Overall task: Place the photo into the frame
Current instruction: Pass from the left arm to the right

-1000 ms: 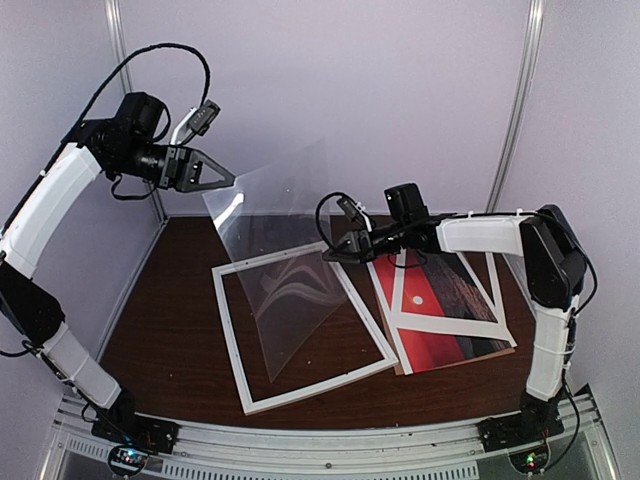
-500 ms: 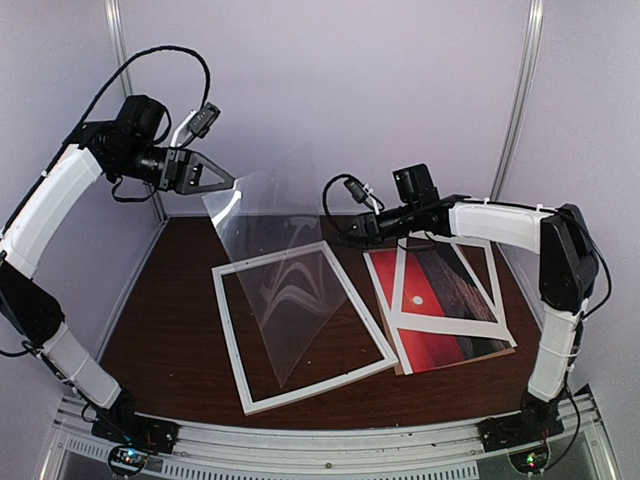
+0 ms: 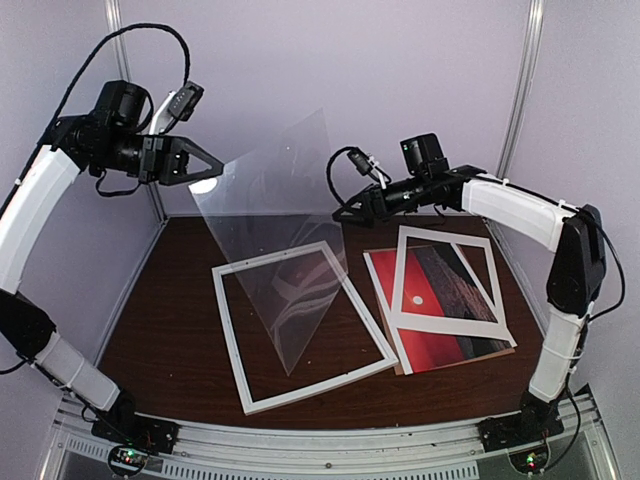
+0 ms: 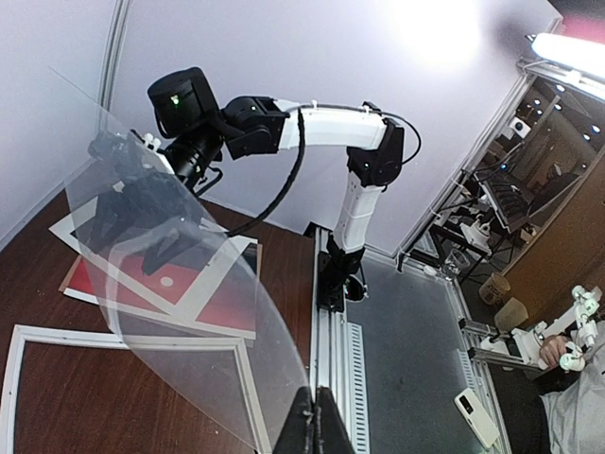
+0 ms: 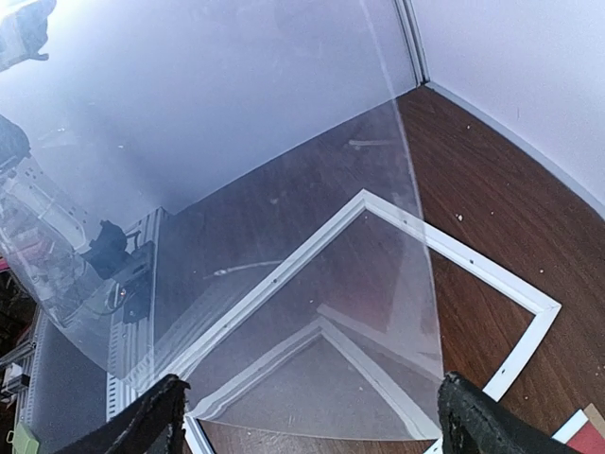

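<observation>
Since a second ago your left gripper (image 3: 218, 165) has climbed and drawn back toward 10 o'clock, carrying the clear sheet (image 3: 280, 250) up with it, while your right gripper (image 3: 346, 213) has come off the sheet's right edge and risen toward 1 o'clock with its jaws spreading. Your left gripper is pinched tight on the sheet's upper left corner, and the left wrist view shows both fingers together on its edge. The sheet hangs steeply tilted from that corner, and its lowest point sits over the open middle of the frame (image 3: 229, 330); you cannot tell whether that tip touches the table (image 3: 160, 300). Your right gripper stands wide apart with nothing in it, just beside the sheet's right edge, and its own camera looks straight through the sheet between the two fingers. The frame lies flat from the centre toward 8 o'clock. The photo (image 3: 440, 345) lies flat at 3 o'clock, outside the frame and just beside its right rail. A white paper mat (image 3: 445, 236) rests askew on the photo's upper part, crossing the red band down the photo's left side.
</observation>
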